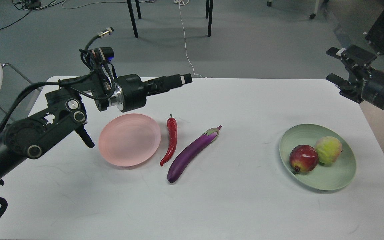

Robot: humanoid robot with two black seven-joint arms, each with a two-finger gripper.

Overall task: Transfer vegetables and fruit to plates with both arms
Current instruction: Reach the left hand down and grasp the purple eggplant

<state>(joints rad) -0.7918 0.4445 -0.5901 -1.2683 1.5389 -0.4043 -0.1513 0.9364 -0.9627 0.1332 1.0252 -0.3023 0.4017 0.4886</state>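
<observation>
Head view showed pomegranate point(303, 158) and peach point(328, 150) touching on the green plate point(332, 181); chili point(171, 144) and eggplant point(192, 154) lay on the worktop point(238, 206) well left of it. Right fingers point(334, 80) spread, empty; left fingers likewise.

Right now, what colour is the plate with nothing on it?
Pale pink plate, seen best in the head view.

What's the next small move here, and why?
Probably lower the left gripper toward the chili pepper. Both fruits already sit on the green plate, the pink plate is bare, and the chili and eggplant lie on the table just beside it.
</observation>
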